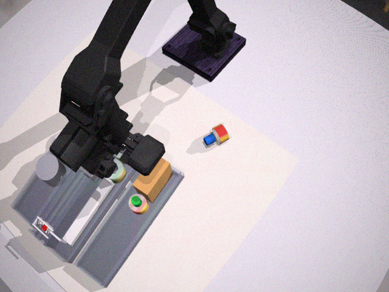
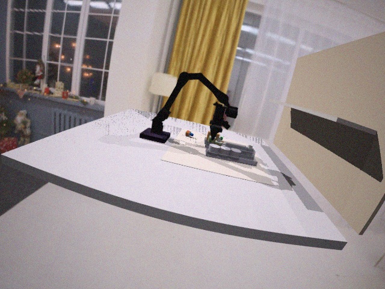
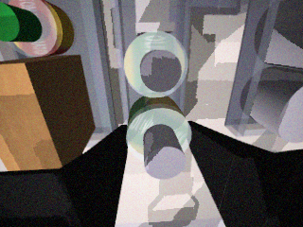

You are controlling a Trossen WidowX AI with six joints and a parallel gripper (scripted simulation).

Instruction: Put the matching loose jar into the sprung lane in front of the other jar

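Note:
My gripper [image 1: 121, 162] [image 3: 156, 128] is shut on a jar [image 3: 137, 131] with a pale green top and a grey knob. In the wrist view the held jar is directly in front of a like jar [image 1: 118, 174] [image 3: 133, 61] standing in the middle lane, and their outlines almost meet. Whether they touch, and whether the held jar's base rests on the lane floor, cannot be told. The arm partly hides it in the top view. The pusher plate and front stop are not clearly visible. A small white frame [image 1: 56, 235] with a red part is at the lane's rear.
An orange block [image 1: 155, 182] [image 3: 52, 113] and a pink-yellow jar with a green knob [image 1: 136, 201] [image 3: 9, 24] stand in the side lane. A grey cylinder [image 1: 47, 168] [image 3: 279, 101] is in the opposite lane. A red-yellow jar [image 1: 220, 134] with a blue knob lies on the mat [image 1: 226, 188].

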